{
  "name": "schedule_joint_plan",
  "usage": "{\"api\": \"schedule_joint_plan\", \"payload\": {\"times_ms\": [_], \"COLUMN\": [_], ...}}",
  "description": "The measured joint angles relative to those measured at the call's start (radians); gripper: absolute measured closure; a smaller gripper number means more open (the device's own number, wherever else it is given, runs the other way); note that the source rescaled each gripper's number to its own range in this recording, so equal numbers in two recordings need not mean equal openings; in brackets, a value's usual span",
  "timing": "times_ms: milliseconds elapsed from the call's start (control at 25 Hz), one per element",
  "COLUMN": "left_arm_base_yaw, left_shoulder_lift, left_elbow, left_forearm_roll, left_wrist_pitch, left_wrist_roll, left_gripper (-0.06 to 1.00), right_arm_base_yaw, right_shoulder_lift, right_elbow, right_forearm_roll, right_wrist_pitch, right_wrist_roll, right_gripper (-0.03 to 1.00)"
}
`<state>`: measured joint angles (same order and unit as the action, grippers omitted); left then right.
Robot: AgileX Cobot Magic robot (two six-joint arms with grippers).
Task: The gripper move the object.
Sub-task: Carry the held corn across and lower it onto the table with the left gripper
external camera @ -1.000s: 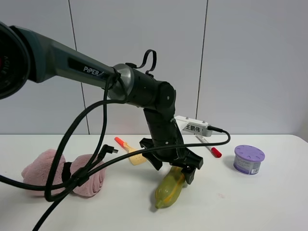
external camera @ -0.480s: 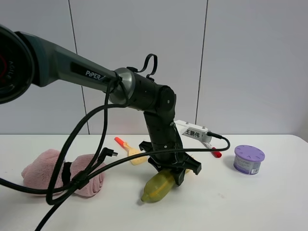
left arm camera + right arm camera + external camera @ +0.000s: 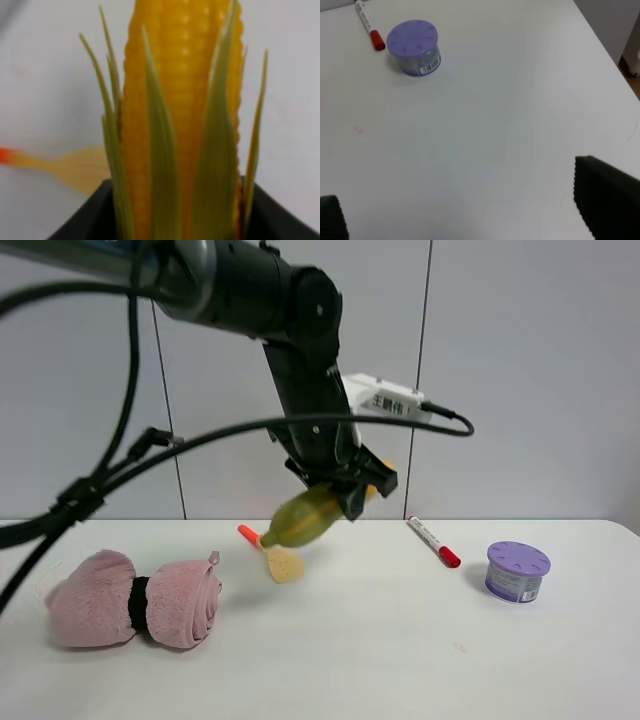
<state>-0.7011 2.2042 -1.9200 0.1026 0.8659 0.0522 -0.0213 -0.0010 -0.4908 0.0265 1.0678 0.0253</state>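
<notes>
The toy corn (image 3: 305, 516), yellow kernels in green husk, hangs in the air well above the white table, tilted with its husk end down to the left. My left gripper (image 3: 345, 488), the black claw of the PiPER arm, is shut on it. In the left wrist view the corn (image 3: 182, 115) fills the frame between the black jaws, with the spatula (image 3: 70, 167) blurred at its left. My right gripper (image 3: 465, 220) is open and empty over bare table; only its finger (image 3: 607, 195) and a corner of the other show.
A pink rolled towel (image 3: 135, 600) lies at the left. A yellow spatula (image 3: 272, 555) with an orange handle lies under the corn. A red-capped marker (image 3: 433, 541) and a purple-lidded tub (image 3: 517, 571) sit at the right; both also show in the right wrist view (image 3: 413, 47). Black cables (image 3: 90, 490) hang at the left.
My left gripper has lifted the corn off the table and up to the left. The arm has risen high. The other things have not moved.
</notes>
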Motion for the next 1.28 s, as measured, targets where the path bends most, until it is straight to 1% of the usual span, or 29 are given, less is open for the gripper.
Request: {"api": "schedule_joint_plan", "payload": {"times_ms": [120, 200, 280, 360, 480, 520, 600, 720, 840, 960, 1080, 1160, 1280], "left_arm_base_yaw": [0.014, 0.027, 0.048, 0.076, 0.126, 0.144, 0.177, 0.232, 0.294, 0.356, 0.415, 0.449, 0.489], "left_shoulder_lift": [-0.083, -0.133, -0.17, -0.195, -0.219, -0.222, -0.226, -0.227, -0.227, -0.223, -0.189, -0.149, -0.082], "left_elbow": [0.0, 0.0, 0.0, 0.0, 0.0, 0.0, 0.0, 0.0, 0.002, 0.002, 0.002, 0.003, 0.003], "left_forearm_roll": [0.083, 0.123, 0.14, 0.141, 0.142, 0.142, 0.142, 0.118, 0.072, 0.024, -0.013, -0.054, -0.109], "left_wrist_pitch": [0.008, 0.008, 0.008, 0.01, 0.037, 0.049, 0.06, 0.06, 0.059, 0.058, 0.054, 0.039, -0.006], "left_wrist_roll": [0.028, 0.109, 0.232, 0.387, 0.593, 0.654, 0.743, 0.862, 1.021, 1.202, 1.354, 1.398, 1.418], "left_gripper": [0.93, 0.93, 0.93, 0.93, 0.93, 0.93, 0.93, 0.93, 0.93, 0.93, 0.93, 0.93, 0.93], "right_arm_base_yaw": [0.0, 0.0, 0.0, 0.0, 0.0, 0.0, 0.0, 0.0, 0.0, 0.0, 0.0, 0.0, 0.0], "right_shoulder_lift": [0.0, 0.0, 0.0, 0.0, 0.0, 0.0, 0.0, 0.0, 0.0, 0.0, 0.0, 0.0, 0.0], "right_elbow": [0.0, 0.0, 0.0, 0.0, 0.0, 0.0, 0.0, 0.0, 0.0, 0.0, 0.0, 0.0, 0.0], "right_forearm_roll": [0.0, 0.0, 0.0, 0.0, 0.0, 0.0, 0.0, 0.0, 0.0, 0.0, 0.0, 0.0, 0.0], "right_wrist_pitch": [0.0, 0.0, 0.0, 0.0, 0.0, 0.0, 0.0, 0.0, 0.0, 0.0, 0.0, 0.0, 0.0], "right_wrist_roll": [0.0, 0.0, 0.0, 0.0, 0.0, 0.0, 0.0, 0.0, 0.0, 0.0, 0.0, 0.0, 0.0], "right_gripper": [-0.03, -0.03, -0.03, -0.03, -0.03, -0.03, -0.03, -0.03, -0.03, -0.03, -0.03, -0.03, -0.03]}}
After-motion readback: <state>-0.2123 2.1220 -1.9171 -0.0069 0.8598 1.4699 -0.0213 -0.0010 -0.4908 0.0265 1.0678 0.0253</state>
